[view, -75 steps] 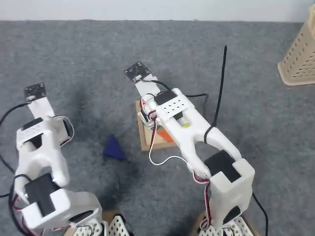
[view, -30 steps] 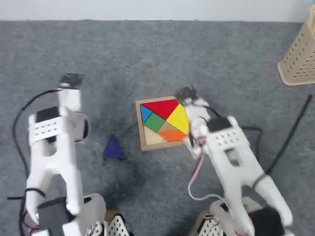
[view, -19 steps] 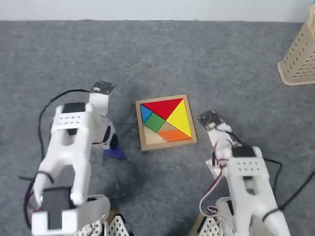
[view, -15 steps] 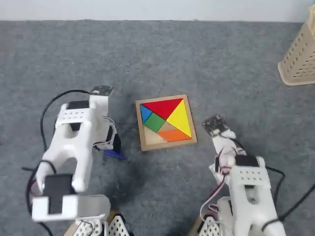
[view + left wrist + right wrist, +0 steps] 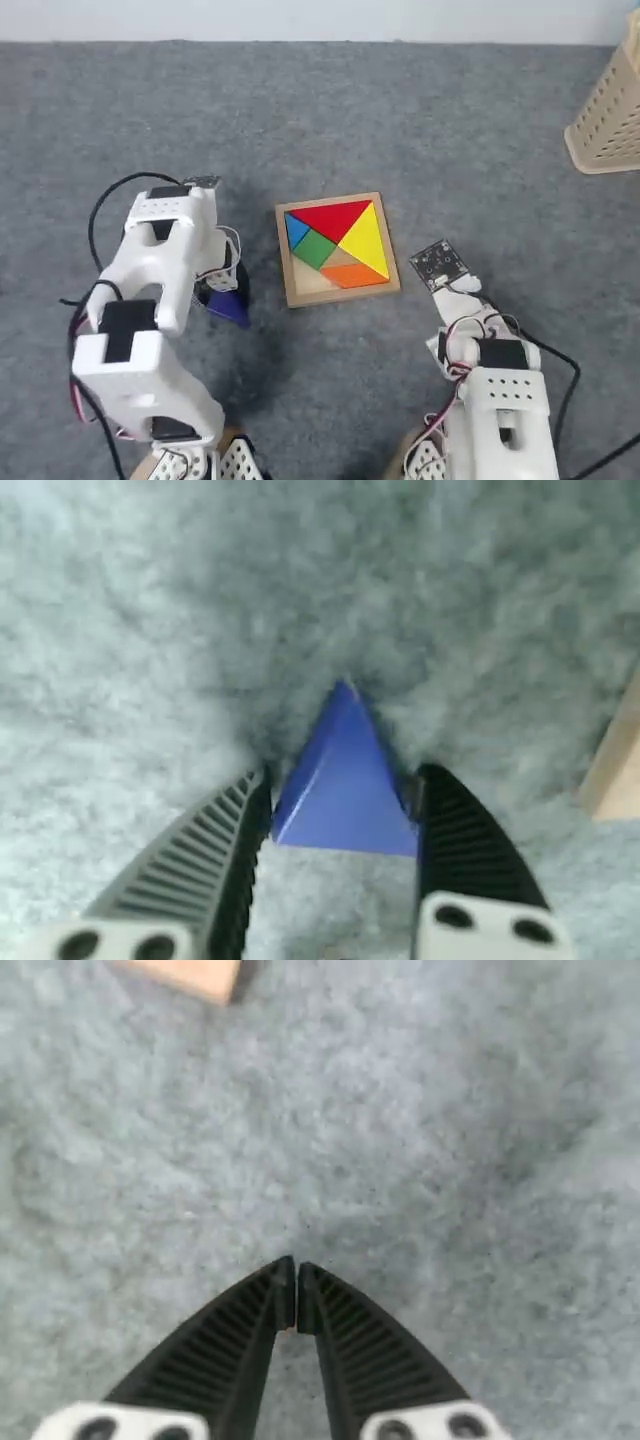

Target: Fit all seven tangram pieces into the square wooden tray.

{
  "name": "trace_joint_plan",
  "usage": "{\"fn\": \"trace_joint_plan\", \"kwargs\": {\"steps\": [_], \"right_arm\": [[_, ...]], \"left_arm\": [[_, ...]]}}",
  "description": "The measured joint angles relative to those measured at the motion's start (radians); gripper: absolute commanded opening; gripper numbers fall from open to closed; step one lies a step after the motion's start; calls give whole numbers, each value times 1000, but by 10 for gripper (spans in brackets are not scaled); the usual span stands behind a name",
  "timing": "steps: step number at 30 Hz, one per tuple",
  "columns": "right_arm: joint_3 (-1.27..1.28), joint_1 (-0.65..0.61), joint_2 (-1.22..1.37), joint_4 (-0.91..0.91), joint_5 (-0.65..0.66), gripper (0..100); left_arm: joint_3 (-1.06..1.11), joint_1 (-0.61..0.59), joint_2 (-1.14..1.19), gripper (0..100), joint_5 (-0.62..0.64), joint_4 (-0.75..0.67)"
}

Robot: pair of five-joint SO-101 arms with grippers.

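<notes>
Six coloured pieces lie flat in the square wooden tray (image 5: pixel 282 255) at the middle of the high view: a red triangle (image 5: pixel 330 214) along its far side, a yellow triangle (image 5: pixel 366 245) on the right, a small blue piece (image 5: pixel 295 231) at the left, a green piece (image 5: pixel 315 250) in the centre, a brownish piece (image 5: pixel 345 259) under it and an orange piece (image 5: pixel 351 275) along the near edge. The tray's lower left corner shows bare wood. A dark blue triangle (image 5: pixel 229 306) lies outside the tray, on the grey carpeted tabletop (image 5: pixel 430 130) just left of the tray's lower left corner. The left arm bends down over this triangle, and the left hand (image 5: pixel 340 780) sits right at it. In the left wrist view the two dark ribbed fingers (image 5: pixel 235 830) are spread about as wide as the triangle's broad edge, one on each side, at or just beside its two corners, while the triangle (image 5: pixel 345 765) lies flat on the carpet with its point aimed away from the hand. Whether the fingers press on it cannot be told. The right arm stands at the lower right of the high view, right of the tray. The right hand (image 5: pixel 296 1295) is closed, fingertips together with nothing between them, above bare carpet, with a corner of the tray (image 5: pixel 185 975) farther off. A beige slotted basket (image 5: pixel 610 100) stands at the upper right edge.
</notes>
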Motion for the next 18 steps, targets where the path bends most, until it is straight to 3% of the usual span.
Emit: {"fn": "trace_joint_plan", "kwargs": {"steps": [6,18], "right_arm": [[0,-2,-2,0,0,6],[0,-2,-2,0,0,6]], "left_arm": [[-23,17,2,12,2,0],[-78,18,28,23,-35,12]]}}
